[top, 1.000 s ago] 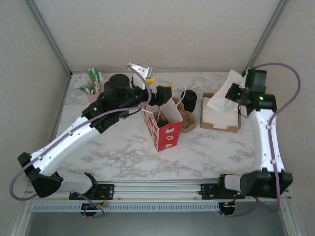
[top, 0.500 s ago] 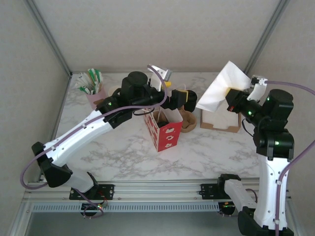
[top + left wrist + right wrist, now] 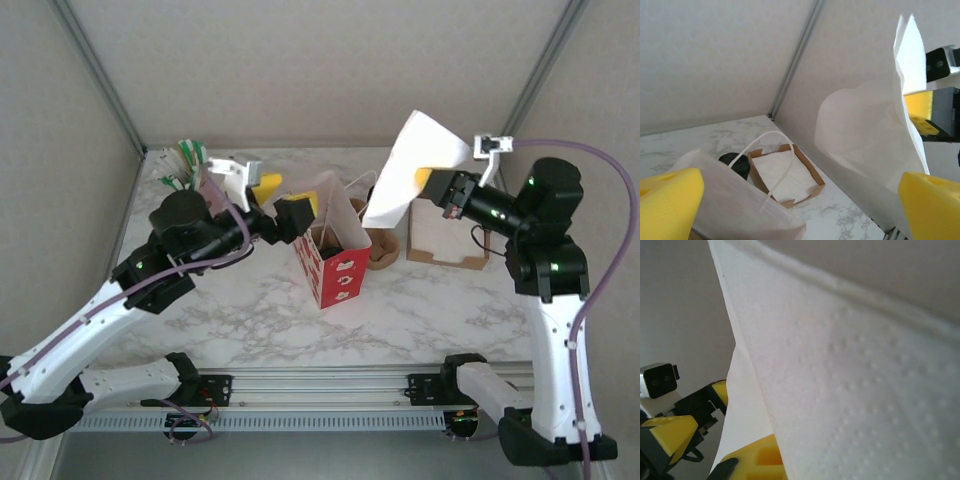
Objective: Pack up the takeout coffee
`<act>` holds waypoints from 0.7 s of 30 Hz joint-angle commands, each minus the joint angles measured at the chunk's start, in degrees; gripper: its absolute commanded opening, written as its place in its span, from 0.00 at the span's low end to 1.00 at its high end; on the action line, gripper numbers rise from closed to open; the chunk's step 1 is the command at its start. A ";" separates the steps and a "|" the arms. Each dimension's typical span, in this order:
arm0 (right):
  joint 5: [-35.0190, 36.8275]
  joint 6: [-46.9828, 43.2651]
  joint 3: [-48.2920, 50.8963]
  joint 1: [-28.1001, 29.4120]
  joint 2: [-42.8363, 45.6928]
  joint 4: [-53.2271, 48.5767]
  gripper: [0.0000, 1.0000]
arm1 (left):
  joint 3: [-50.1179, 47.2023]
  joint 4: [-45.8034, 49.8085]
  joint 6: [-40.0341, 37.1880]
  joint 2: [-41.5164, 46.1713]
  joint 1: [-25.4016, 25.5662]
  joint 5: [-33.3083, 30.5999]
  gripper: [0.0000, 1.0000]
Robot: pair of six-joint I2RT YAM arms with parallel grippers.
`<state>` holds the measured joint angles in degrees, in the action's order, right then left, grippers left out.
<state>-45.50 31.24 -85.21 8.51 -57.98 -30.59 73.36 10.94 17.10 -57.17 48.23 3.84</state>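
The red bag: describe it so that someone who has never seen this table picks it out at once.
On the marble table, look to the middle. The red bag stands upright there, top open, to the left of a brown cardboard tray. It is the one red thing, printed with white shapes.

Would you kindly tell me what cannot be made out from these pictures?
- Bag contents: top view, its white paper walls hide part of the inside.
- Black item behind the bag: left wrist view, bag rim hides most; cup or lids, unclear.
- Right fingers: right wrist view, napkin covers their tips.
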 commanded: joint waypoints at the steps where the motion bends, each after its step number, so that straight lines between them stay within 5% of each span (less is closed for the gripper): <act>1: -2.99 0.93 -3.34 4.86 -4.02 1.02 0.00 | -2.95 -0.37 1.18 3.09 -0.24 -4.10 1.00; 13: -3.48 -13.33 -20.17 18.92 -24.40 -14.66 0.00 | -7.92 0.94 1.05 9.86 -0.59 -9.43 1.00; 21: 16.05 -23.74 -29.38 24.15 -34.49 -28.10 0.00 | -8.32 1.33 0.27 10.52 -0.77 -10.52 1.00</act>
<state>-38.94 13.85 -111.90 30.72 -91.07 -51.64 65.60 12.03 17.85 -47.18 47.90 -5.26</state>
